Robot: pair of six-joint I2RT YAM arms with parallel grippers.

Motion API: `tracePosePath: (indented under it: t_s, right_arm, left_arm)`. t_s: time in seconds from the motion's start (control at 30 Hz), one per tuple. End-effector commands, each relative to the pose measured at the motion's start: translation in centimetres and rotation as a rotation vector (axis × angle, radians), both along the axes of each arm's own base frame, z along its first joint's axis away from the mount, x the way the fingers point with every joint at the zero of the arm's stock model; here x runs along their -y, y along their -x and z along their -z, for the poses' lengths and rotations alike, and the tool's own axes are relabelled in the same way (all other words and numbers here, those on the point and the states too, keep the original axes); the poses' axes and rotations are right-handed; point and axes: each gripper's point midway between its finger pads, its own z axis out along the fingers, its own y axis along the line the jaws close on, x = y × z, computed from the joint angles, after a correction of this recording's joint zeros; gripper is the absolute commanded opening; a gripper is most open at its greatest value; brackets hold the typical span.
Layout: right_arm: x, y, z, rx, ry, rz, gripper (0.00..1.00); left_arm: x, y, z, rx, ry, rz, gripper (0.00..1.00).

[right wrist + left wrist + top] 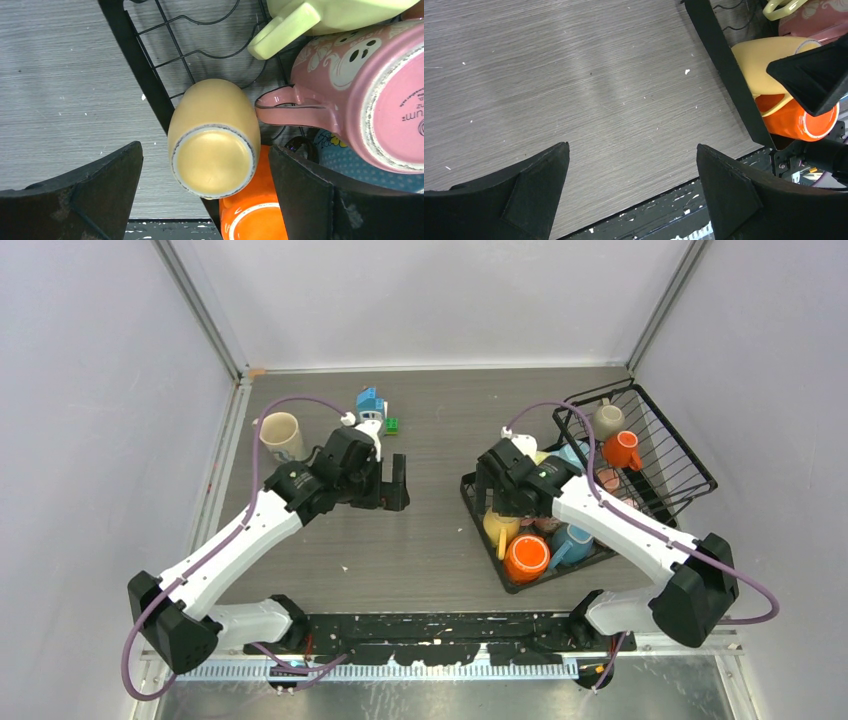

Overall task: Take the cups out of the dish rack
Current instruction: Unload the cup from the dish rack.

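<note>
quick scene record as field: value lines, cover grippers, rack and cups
left gripper: open, empty, above bare table
right gripper: open, fingers either side of the yellow cup, no contact visible
dish rack: right side of table, holds several cups
cups seen in rack: yellow cup base-up, orange cup, pink cup, lime cup
cup outside rack: cream cup, far left of table
other: toy house at far edge

We see a robotics lab cell: plain white panels (430, 290) on aluminium posts (200, 305) wall in the grey bench (440, 540) left, right and beyond the fingers (398, 484).
</note>
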Motion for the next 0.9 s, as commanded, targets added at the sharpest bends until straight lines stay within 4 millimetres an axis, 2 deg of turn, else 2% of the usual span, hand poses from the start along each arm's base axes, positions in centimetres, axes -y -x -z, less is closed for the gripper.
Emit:
tracePosePath:
  t_s: [0.0, 0.2, 0.5, 0.87]
  right_arm:
    - [-0.2, -0.9, 0.2, 0.047, -0.008, 0.033, 1.0]
    - [-0.6, -1.0, 1.4, 0.019, 0.006, 0.026, 0.97]
    - [-0.1, -0.8, 2.9, -0.008, 0.048, 0.028, 0.85]
    - [-0.3, -0.2, 4.0, -0.029, 0.051, 0.028, 0.83]
  left_arm:
    - [1.1, -0.2, -1.3, 0.041, 0.076, 0.021, 1.0]
    - [1.4, -0.4, -1.3, 0.041, 0.084, 0.024, 1.0]
    - [1.8, 0.1, -1.0, 0.014, 0.097, 0.042, 1.0]
    - [1.8, 0.0, -0.3, 0.011, 0.099, 0.033, 1.0]
